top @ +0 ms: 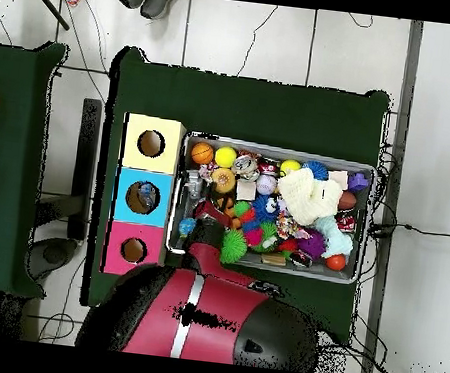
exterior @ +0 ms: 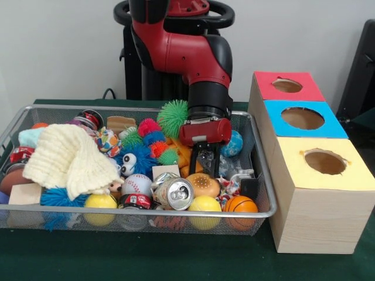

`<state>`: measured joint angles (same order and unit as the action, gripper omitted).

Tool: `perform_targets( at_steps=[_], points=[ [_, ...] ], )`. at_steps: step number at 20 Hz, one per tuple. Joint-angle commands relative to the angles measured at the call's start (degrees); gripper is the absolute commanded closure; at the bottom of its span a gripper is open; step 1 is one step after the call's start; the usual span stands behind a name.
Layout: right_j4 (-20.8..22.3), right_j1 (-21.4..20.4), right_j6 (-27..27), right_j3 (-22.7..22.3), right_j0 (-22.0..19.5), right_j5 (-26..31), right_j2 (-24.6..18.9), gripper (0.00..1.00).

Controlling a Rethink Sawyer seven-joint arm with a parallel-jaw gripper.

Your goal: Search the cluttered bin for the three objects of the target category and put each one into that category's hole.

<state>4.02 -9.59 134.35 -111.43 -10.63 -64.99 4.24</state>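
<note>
The wire-mesh bin (exterior: 117, 211) is full of toys; it also shows in the overhead view (top: 274, 147). My gripper (exterior: 205, 164) reaches down into the bin's right part, among the clutter, next to the box side (top: 198, 212). See-through wrinkly plastic, probably a clear bottle (exterior: 225, 167), lies right at the gripper and beside it. I cannot tell whether the gripper holds it. Another clear bottle shows in the blue-topped hole. The red-topped hole (exterior: 287, 85) is the farthest of the three on the wooden box, apart from the gripper (top: 133, 251).
The blue-topped hole (exterior: 302, 118) and yellow-topped hole (exterior: 325, 161) lie nearer the camera. A silver can (exterior: 176, 193), a blue globe ball (exterior: 233, 143), a green spiky ball (exterior: 174, 117), a small basketball (exterior: 240, 205) and a cream knitted cloth (exterior: 70, 158) fill the bin.
</note>
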Motion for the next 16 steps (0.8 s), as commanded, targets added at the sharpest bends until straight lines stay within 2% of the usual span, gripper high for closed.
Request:
perform_targets(
  at_steps=[1, 3, 4, 11, 16],
  points=[
    [2.2, 17.6, 2.0, 4.6, 0.4, 25.0, -3.7, 1.0],
    [3.4, 17.9, 4.9, 4.2, -1.4, 23.3, -4.6, 1.0],
    [5.4, 18.0, 6.0, 4.4, -3.1, 24.2, -5.5, 1.0],
    [11.9, 16.8, 5.3, 5.2, -6.0, 28.9, -6.1, 1.0],
    [13.7, 14.6, 5.1, 4.6, -7.4, 31.7, -6.4, 1.0]
  ],
)
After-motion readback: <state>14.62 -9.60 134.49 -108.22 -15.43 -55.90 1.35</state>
